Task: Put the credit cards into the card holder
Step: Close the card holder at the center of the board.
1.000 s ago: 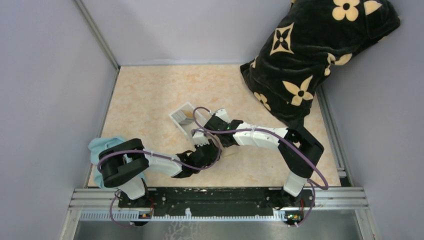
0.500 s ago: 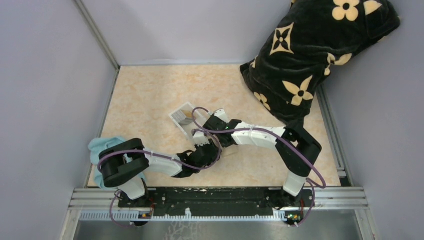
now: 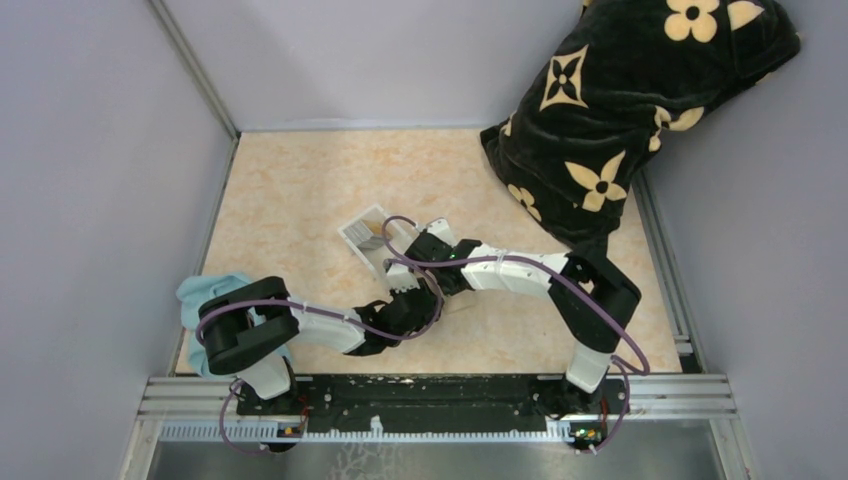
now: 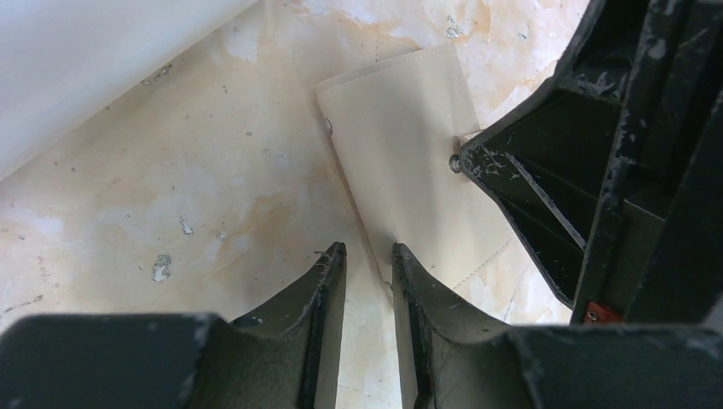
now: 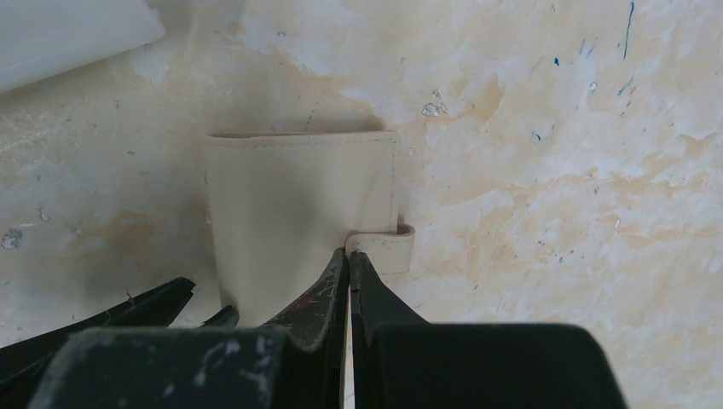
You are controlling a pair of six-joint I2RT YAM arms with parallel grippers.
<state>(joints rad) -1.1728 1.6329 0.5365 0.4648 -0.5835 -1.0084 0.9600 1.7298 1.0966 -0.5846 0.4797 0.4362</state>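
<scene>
Right wrist view: the right fingers [image 5: 344, 262] are pressed almost together, leaving only a hair of a gap. Their tips sit at the snap tab [image 5: 385, 249] of the closed tan wallet [image 5: 298, 200]. Whether they nip the tab cannot be told. The wallet lies flat on the desk [image 5: 554, 170], with a corner of the white tray [image 5: 68, 34] beyond it.

Left wrist view: the left fingers [image 4: 395, 256] stand narrowly apart, and the wallet's near corner runs into the gap between them. Whether they clamp it cannot be told. The right arm's black tip touches the wallet's edge at the snap.

Top view: both arms meet around the middle of the desk, somewhat toward its near edge, and hide most of the wallet. The tray lies just beyond them, tilted, on the far left side of the fingers. The cards [image 3: 371, 231] show inside it as a small tan and grey patch. A light blue cloth [image 3: 200, 296] lies at the near left corner under the left arm. A black cushion with tan flowers [image 3: 620, 110] fills the far right corner.
</scene>
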